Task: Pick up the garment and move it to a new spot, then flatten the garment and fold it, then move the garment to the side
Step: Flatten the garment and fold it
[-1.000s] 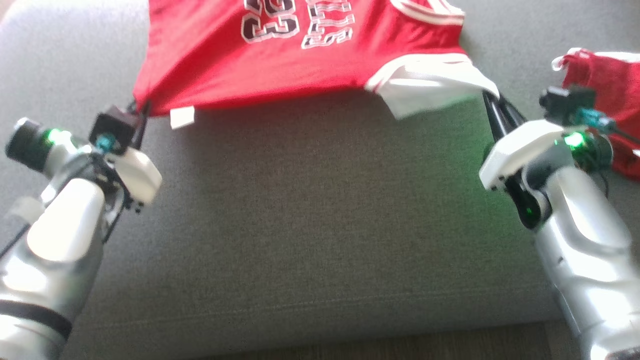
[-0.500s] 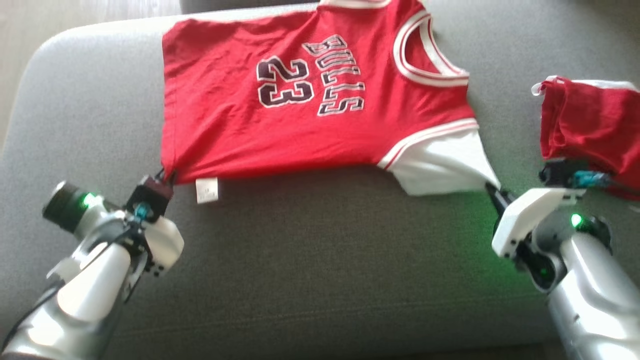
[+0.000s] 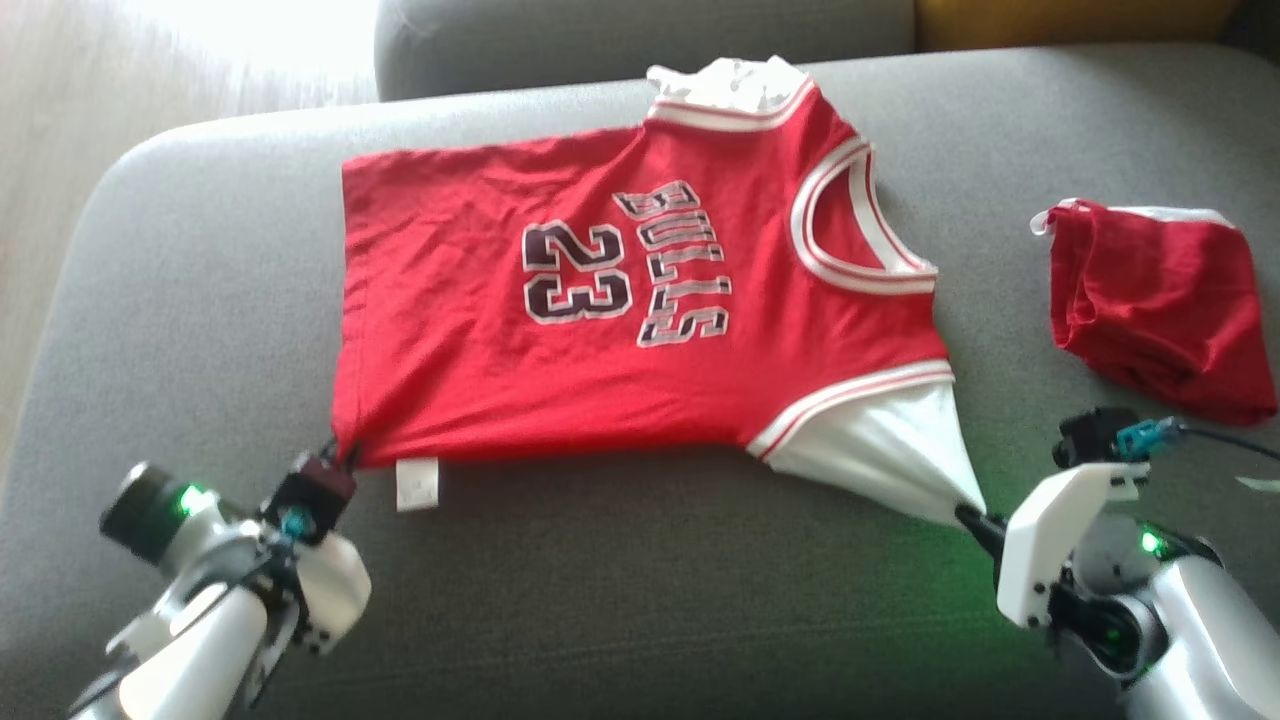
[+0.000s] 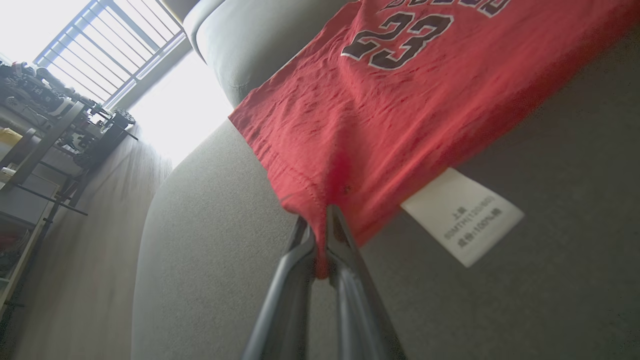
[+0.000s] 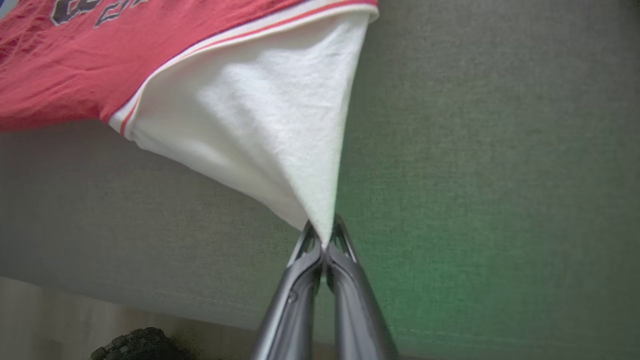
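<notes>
A red jersey (image 3: 640, 340) with "BULLS 23" on it lies spread on the grey sofa seat (image 3: 620, 600), neck opening to the right. My left gripper (image 3: 342, 455) is shut on its near-left hem corner (image 4: 320, 210), beside a white care label (image 3: 417, 484). My right gripper (image 3: 968, 512) is shut on the tip of the near white sleeve (image 5: 280, 135), which is pulled out into a point. The far white sleeve (image 3: 730, 82) lies crumpled at the jersey's top edge.
A folded dark red garment (image 3: 1150, 300) lies on the seat to the right. The sofa's backrest (image 3: 640, 40) runs along the far side and the wooden floor (image 3: 60, 160) lies beyond the seat's left end. Shelving and a window (image 4: 75, 75) stand further left.
The head view has tilted up, bringing the whole jersey and the backrest into it. Both grippers have drawn the jersey's near edge toward me, and it now lies flatter.
</notes>
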{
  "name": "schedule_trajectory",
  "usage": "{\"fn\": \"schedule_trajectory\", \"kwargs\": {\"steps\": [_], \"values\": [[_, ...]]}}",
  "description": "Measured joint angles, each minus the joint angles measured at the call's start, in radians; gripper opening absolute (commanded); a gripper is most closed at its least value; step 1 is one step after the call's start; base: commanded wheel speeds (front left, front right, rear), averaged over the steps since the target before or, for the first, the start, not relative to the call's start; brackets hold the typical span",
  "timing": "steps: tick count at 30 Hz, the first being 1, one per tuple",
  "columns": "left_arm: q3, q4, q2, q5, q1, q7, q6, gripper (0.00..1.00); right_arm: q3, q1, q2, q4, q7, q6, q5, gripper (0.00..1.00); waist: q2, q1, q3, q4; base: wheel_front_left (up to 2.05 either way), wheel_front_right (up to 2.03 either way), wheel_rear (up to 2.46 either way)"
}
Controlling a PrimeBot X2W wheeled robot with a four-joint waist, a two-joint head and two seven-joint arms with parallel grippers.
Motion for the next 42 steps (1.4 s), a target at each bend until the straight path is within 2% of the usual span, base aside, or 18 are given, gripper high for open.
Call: {"fn": "schedule_trajectory", "kwargs": {"steps": [14,23,27,32,42], "values": [[-0.045,-0.125,0.07,-0.025,0.156,0.016,-0.003,0.0,-0.081,0.193,-0.051,-0.216,0.268,0.0,0.061,0.0,0.0,0.0,-0.065,0.009,0.0,0.0,0.0],[-0.062,-0.277,0.148,-0.075,0.264,0.109,-0.048,0.0,-0.127,0.284,-0.051,-0.333,0.422,0.0,0.081,0.0,0.0,0.0,-0.087,0.01,0.0,0.0,0.0],[-0.071,-0.338,0.175,-0.108,0.299,0.154,-0.073,0.0,-0.149,0.305,-0.051,-0.366,0.458,0.0,0.081,0.0,0.0,0.0,-0.09,0.012,0.0,0.0,0.0],[-0.073,-0.375,0.201,-0.124,0.306,0.188,-0.083,0.0,-0.16,0.306,-0.051,-0.397,0.481,0.0,0.08,0.0,0.0,0.0,-0.086,0.01,0.0,0.0,0.0],[-0.04,-0.458,0.235,-0.187,0.289,0.241,-0.1,0.0,-0.173,0.272,-0.049,-0.436,0.411,0.0,0.058,0.0,0.0,0.0,-0.044,0.008,0.0,0.0,0.0]]}}
